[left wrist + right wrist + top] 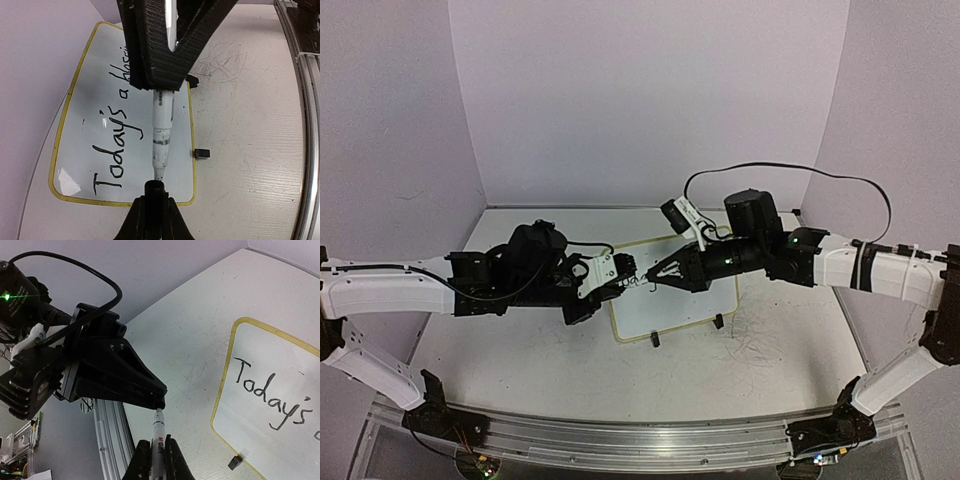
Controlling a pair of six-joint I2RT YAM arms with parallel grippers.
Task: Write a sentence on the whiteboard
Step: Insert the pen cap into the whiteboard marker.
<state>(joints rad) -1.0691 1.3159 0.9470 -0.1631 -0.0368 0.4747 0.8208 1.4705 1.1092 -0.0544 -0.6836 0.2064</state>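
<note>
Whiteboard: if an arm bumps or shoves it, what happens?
The whiteboard lies flat on the scuffed table and looks thin, so it is probably light and would slide rather than tip. A clip foot might snag and make it pivot. The sentence may smear if rubbed.

The left white-and-black jointed arm (pixel 380 285) rises from the near-left corner of the scuffed white tabletop (pixel 470 340), and the right white-and-black arm (pixel 880 268) from the near-right. Both elbows are bent, with the forearms reaching level toward each other. Their black two-finger grippers meet tip to tip: the left gripper (pixel 155 206) pinches a small black cap (pixel 154 188), while the right gripper (pixel 157 450) clamps a white marker (pixel 159 427).
</note>
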